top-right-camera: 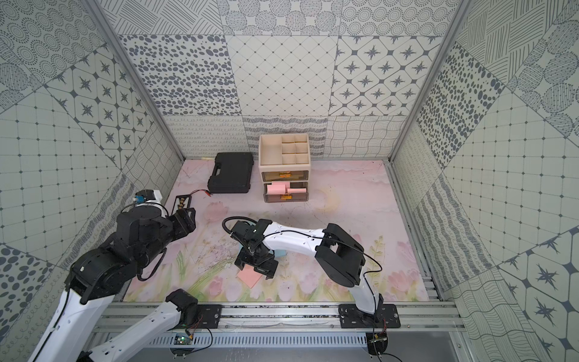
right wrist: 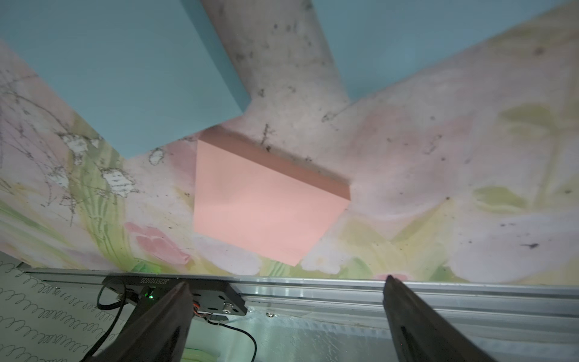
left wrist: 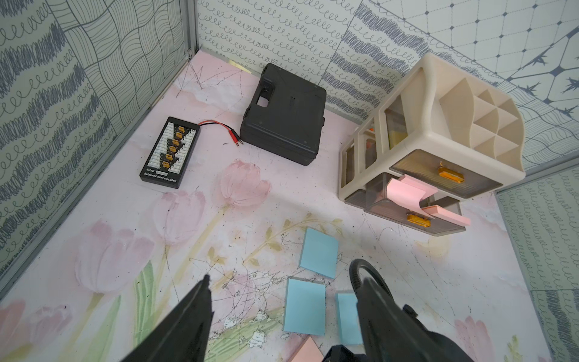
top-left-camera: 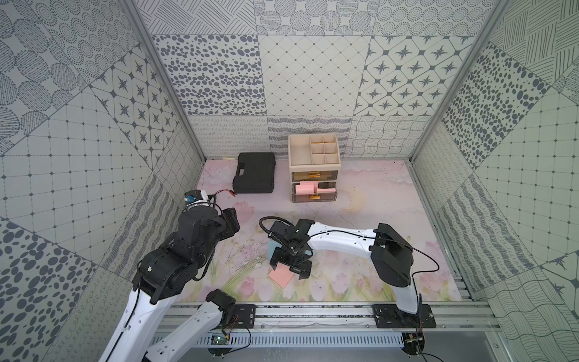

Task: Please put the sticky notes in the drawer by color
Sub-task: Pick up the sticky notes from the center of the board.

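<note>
Sticky notes (left wrist: pixel 304 305) are split between the tabletop (top-left-camera: pixel 376 207) and the drawer cabinet at the back. Closest to the front rail (top-left-camera: pixel 313 310) lies a salmon-pink pad (top-left-camera: pixel 281 277), flat on the tulip print. The right arm (top-left-camera: pixel 341 239) stretches across above it. The right jaws point down at the pad's far corner, spread wide with nothing between them. In the right wrist view the pad lies clear of both fingertips (right wrist: pixel 181 291).

Just beyond it sit three light blue pads (left wrist: pixel 319 252), close together but apart. In both top views they are mostly hidden under the right wrist.

The left arm (top-left-camera: pixel 188 244) is raised off to the left. The left jaws stand apart over bare tabletop and hold nothing.

Farther back by the left wall lies a black charging board (left wrist: pixel 170 152) with red and black leads (left wrist: pixel 219 131). Behind that, a flat black case (top-left-camera: pixel 254 172) lies near the back wall.

Beside the case the cream drawer cabinet (top-left-camera: pixel 314 163) stands against the back wall, a divided tray on top. Its top drawer (top-left-camera: pixel 314 176) is shut, and something yellow (left wrist: pixel 396 138) shows through the cabinet's side. The drawer just below, the open drawer (top-left-camera: pixel 314 197), holds pink notes. One is a curled sheet (left wrist: pixel 404 191). The other is a second pink pad (left wrist: pixel 445 214), resting on the drawer's edge.
</note>
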### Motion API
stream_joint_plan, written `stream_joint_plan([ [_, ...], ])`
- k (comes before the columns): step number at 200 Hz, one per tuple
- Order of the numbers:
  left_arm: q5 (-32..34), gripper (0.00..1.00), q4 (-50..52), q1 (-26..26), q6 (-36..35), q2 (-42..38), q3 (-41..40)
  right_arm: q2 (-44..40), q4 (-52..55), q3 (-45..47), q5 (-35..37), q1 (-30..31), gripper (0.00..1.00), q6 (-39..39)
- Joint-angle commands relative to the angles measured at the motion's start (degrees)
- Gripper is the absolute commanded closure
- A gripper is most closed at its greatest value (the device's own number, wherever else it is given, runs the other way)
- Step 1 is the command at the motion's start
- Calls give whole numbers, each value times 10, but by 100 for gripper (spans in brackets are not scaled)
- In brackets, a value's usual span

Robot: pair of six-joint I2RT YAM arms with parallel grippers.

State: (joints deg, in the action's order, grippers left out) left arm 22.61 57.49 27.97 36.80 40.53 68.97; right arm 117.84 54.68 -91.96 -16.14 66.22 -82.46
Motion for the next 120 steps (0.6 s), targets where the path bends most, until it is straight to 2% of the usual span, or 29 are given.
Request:
stream_joint_plan([
  [1, -15, 24, 14, -3, -22, -15, -4, 35, 10, -33, 1, 8, 1, -40],
  [120, -7, 24, 5, -3, -41, -40, -41, 104, 31, -97, 11, 11, 1, -63],
])
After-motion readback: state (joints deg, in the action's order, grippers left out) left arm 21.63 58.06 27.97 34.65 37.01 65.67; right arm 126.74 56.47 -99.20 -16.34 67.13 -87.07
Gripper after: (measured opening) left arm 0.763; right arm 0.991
